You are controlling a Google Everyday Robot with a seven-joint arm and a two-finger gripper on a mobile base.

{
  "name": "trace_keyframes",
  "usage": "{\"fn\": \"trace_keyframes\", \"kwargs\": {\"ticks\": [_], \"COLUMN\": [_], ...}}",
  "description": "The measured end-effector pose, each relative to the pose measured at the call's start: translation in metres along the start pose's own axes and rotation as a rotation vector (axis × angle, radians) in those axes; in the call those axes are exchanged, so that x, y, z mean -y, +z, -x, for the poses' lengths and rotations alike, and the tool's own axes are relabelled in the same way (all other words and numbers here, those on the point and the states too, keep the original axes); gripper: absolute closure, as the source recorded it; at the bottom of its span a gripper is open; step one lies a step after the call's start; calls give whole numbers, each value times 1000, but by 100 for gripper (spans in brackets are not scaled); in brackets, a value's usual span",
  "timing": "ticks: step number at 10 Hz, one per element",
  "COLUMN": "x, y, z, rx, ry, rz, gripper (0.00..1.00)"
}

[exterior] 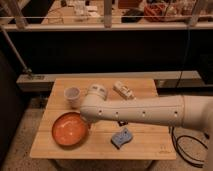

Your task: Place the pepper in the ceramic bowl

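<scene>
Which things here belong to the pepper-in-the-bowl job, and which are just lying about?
For the job: ceramic bowl; gripper, at the arm's end beside the bowl's rim. No pepper in sight.
Just lying about: white cup; blue object; small pale object.

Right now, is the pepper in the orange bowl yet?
Not yet: the ceramic bowl looks empty. The gripper hangs at the bowl's right rim, and the arm hides whether it carries the pepper. Left: getting the pepper into the bowl.
</scene>
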State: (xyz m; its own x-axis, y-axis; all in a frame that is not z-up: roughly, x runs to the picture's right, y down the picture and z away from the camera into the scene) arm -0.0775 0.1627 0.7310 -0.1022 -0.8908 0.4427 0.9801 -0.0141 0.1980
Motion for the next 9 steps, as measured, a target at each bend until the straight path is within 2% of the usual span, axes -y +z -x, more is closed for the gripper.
{"fn": "trace_keyframes", "kwargs": {"ticks": [3,5,6,9], "x": [9,33,37,38], "y": [-2,2,3,4], "z": [-1,-5,-5,-8], "rx": [-2,-5,-5,-7], "ry": [-24,-57,-63,-72], "rz": [-1,-8,-9,-12], "gripper": [95,95,95,95]}}
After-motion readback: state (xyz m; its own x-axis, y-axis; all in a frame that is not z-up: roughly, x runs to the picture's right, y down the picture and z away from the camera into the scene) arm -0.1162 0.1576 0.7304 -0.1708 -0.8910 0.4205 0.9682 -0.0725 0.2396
